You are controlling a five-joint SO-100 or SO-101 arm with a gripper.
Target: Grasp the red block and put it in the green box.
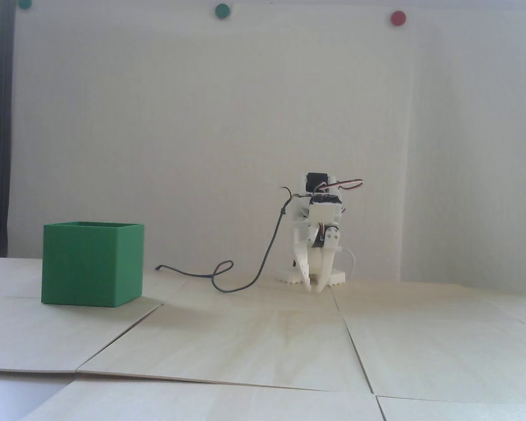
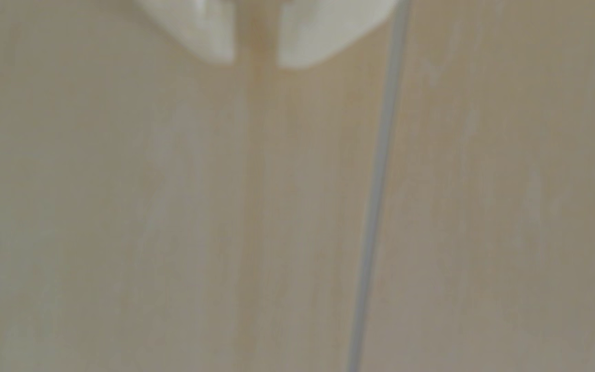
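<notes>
The green box [image 1: 92, 263] stands on the wooden table at the left of the fixed view, its open top facing up. The red block shows in neither view. My white gripper [image 1: 314, 288] hangs folded at the back of the table, well to the right of the box, with its tips pointing down just above the wood. In the wrist view the gripper [image 2: 256, 62] enters from the top edge. A narrow gap of bare wood shows between the two white fingertips [image 2: 213, 39], and nothing is held.
A dark cable [image 1: 245, 280] loops on the table between the box and the arm. Panel seams [image 2: 378, 179] cross the wooden table [image 1: 263, 342]. Round green [image 1: 222, 11] and red [image 1: 397, 18] dots sit on the white back wall.
</notes>
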